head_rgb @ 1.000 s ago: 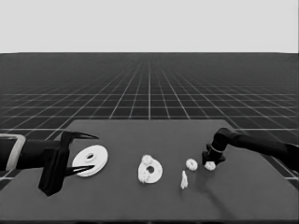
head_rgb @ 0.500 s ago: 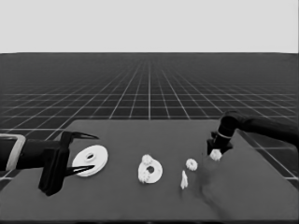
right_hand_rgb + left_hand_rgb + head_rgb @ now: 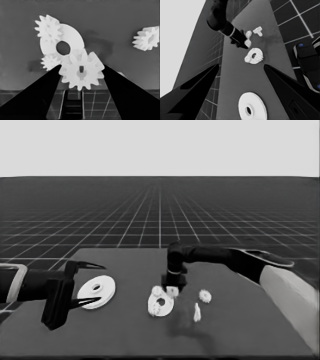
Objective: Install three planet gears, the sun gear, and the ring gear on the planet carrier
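2 gears already sit on the smaller round part (image 3: 161,305), on its rim beside the centre hole, as the right wrist view shows (image 3: 48,28) (image 3: 50,62). A 3rd gear (image 3: 81,70) is clamped between the fingers of the right gripper (image 3: 173,289), which hangs by that part's far-right rim with its jaws wide around the gear. A 4th gear (image 3: 204,295) lies loose on the table (image 3: 125,340) to the right of the smaller round part, apart from it. The thin white piece (image 3: 197,312) stands just in front of that loose gear, close to the right arm's reach. The larger round part (image 3: 97,291) lies flat well to the left, nothing on it, under the fingers of the left gripper (image 3: 85,285), which waits at the table's left end with its jaws wide and nothing held. Between the 2 round parts the table is bare, and a broad bare stretch runs along the near edge. In the left wrist view, dark machinery (image 3: 307,63) with small blue lights shows past the table's edge.
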Available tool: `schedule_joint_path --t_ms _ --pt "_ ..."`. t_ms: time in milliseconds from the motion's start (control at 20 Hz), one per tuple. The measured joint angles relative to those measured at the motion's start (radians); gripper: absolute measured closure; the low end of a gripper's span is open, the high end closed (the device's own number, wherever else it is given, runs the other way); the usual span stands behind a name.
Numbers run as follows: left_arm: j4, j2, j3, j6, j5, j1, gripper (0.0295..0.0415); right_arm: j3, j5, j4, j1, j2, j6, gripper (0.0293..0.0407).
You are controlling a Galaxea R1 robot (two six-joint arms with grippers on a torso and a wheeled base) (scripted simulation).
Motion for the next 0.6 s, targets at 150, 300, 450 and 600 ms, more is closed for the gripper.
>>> schedule_joint_path --t_ms 150,300,450,600 --pt "0.000 0.000 0.000 0.000 0.000 0.000 0.0326 -0.041 0.015 -0.065 -0.062 0.017 -0.020 0.0387" --pt "0.000 0.000 0.000 0.000 0.000 0.000 0.0326 -0.097 0.041 -0.135 -0.143 0.033 -0.053 0.0387" --pt "0.000 0.000 0.000 0.000 0.000 0.000 0.0326 -0.111 0.048 -0.148 -0.156 0.037 -0.061 0.0387" --pt "0.000 0.000 0.000 0.000 0.000 0.000 0.0326 -0.114 0.049 -0.151 -0.158 0.038 -0.062 0.0387"
